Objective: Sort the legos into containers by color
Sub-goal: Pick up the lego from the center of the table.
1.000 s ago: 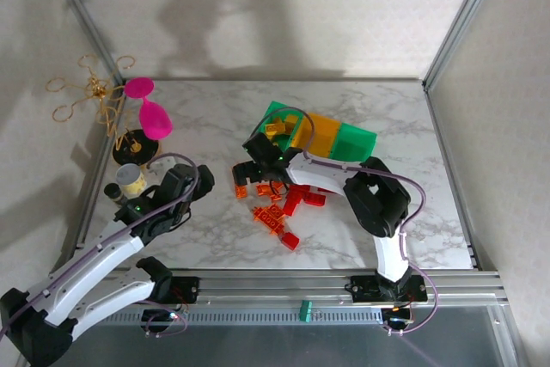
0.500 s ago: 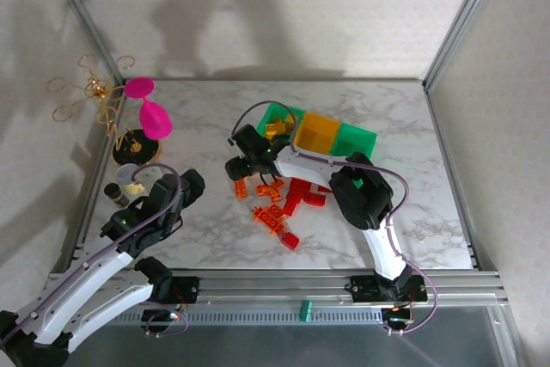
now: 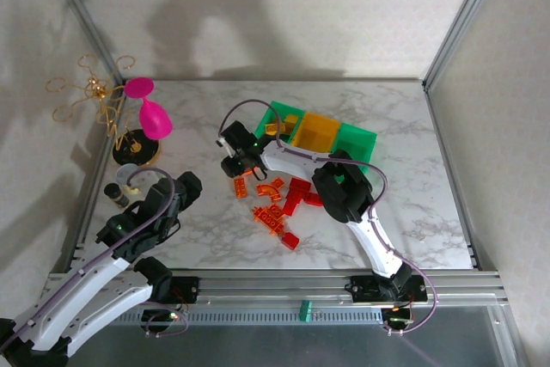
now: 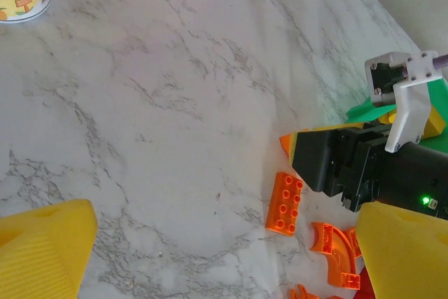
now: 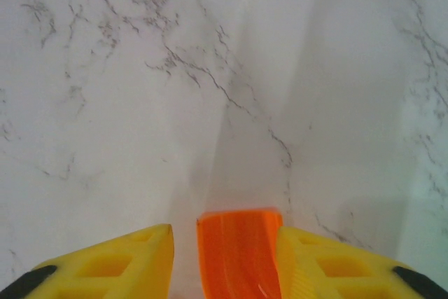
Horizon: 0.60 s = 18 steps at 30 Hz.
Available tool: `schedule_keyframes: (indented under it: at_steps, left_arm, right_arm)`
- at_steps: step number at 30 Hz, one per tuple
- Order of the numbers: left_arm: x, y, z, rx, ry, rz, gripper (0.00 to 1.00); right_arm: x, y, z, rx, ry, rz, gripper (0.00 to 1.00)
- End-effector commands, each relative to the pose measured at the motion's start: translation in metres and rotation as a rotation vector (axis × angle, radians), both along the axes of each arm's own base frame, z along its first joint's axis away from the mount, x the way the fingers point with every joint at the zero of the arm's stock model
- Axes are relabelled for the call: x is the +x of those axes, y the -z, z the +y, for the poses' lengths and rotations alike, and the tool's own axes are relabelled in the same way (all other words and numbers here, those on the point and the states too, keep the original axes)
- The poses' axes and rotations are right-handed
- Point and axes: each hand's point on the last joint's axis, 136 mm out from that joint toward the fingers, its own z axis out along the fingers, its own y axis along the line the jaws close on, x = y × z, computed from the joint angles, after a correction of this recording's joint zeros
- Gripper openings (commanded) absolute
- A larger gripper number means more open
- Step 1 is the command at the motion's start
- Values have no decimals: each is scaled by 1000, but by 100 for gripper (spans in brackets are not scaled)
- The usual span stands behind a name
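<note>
Orange and red legos [image 3: 279, 199] lie scattered mid-table, in front of the containers [image 3: 320, 133], a green, an orange and a green bin in a row; yellow pieces show in the left green bin [image 3: 277, 126]. My right gripper [image 3: 232, 163] is low at the pile's left edge. In the right wrist view, my right gripper [image 5: 224, 232] has an orange lego [image 5: 239, 253] between its yellow fingers: the right finger touches it and a narrow gap remains on the left. My left gripper [image 4: 224, 257] hovers open left of an orange brick [image 4: 285, 203] and an orange arch [image 4: 334, 243].
A cream cup [image 3: 129, 176] and a small dark bottle [image 3: 114, 192] stand near the left edge, close to my left arm. A pink goblet [image 3: 151, 114] and a gold wire stand [image 3: 93, 92] occupy the back left corner. Metal frame posts line both sides.
My right gripper has swung left from the green bin down to the pile's left edge, and its jaws have narrowed round an orange lego. My left arm has drawn back slightly and opened wider.
</note>
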Motion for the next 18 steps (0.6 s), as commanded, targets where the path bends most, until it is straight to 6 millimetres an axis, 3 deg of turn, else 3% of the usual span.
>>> schedule_keyframes:
  at_steps: [1,7,9,15,18]
  left_arm:
    - [-3,7,6,2,-30,14,96]
    - [-3,8,8,13,-32,21,97]
    - [-3,8,8,14,-32,21,97]
    - [-5,10,9,14,-37,25,98]
    - [-5,10,10,17,-39,25,99]
  right_arm:
    - [-7,19,3,-51,-41,31,37]
    - [-13,12,4,-48,-45,23,35]
    - [-16,8,4,-45,-47,20,31]
    - [-24,24,0,-97,-66,26,29]
    - [-22,32,-3,-128,-64,11,24]
